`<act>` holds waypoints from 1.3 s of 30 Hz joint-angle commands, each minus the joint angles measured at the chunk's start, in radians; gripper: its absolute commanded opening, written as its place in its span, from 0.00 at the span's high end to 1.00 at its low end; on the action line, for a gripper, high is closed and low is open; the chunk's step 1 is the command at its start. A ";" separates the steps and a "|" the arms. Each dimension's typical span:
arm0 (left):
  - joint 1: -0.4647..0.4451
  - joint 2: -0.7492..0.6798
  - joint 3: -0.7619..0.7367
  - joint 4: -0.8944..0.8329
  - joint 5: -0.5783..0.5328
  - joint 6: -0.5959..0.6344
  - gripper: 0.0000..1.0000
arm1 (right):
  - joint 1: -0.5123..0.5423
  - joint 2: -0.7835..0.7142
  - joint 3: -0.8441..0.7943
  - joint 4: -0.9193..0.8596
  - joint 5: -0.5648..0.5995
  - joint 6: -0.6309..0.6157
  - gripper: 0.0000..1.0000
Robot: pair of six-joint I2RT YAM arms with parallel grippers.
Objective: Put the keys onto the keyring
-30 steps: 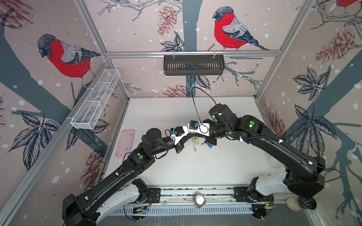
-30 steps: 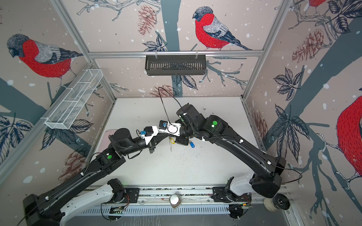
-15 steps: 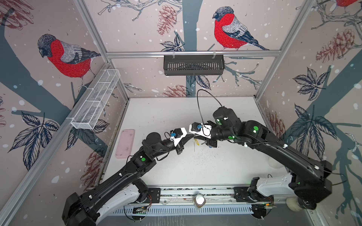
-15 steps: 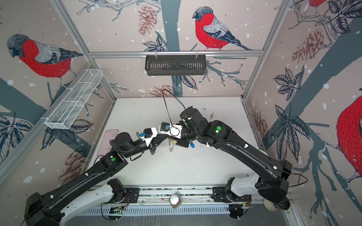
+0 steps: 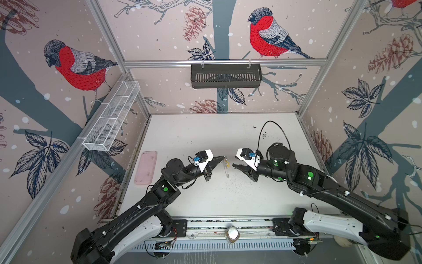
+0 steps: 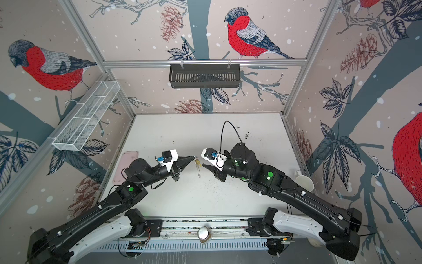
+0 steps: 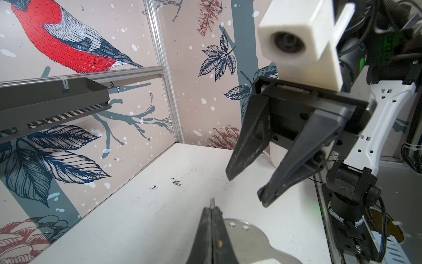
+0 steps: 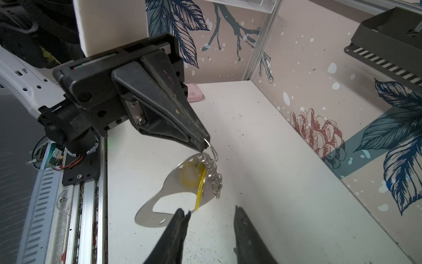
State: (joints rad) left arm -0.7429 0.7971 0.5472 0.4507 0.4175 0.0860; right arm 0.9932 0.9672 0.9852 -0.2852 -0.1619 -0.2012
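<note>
Near the middle of both top views the left hand (image 5: 222, 158) is pinched fully shut on a small wire ring at the edge of the keyring (image 5: 226, 169). The plate dangles over the desk (image 5: 205, 137), its long axis running down-frame from those fingertips. The yellow-tagged key (image 8: 201, 185) hangs against the plate. The right hand (image 5: 236, 165), part-open and empty, sits just right of the keyring and points at it, so it looks the readier one to act.

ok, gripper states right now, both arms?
left gripper: closed, pinching the keyring by a small wire ring.
right gripper: open, holding nothing.
</note>
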 commanded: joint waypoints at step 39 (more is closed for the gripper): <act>0.004 -0.045 -0.064 0.199 0.101 -0.073 1.00 | 0.051 0.159 0.041 0.085 -0.256 -0.032 0.98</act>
State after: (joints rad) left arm -0.7414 0.7517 0.4854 0.5636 0.5232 0.0238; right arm 1.0309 1.1206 1.0191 -0.1905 -0.3580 -0.2146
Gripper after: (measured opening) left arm 0.048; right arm 0.064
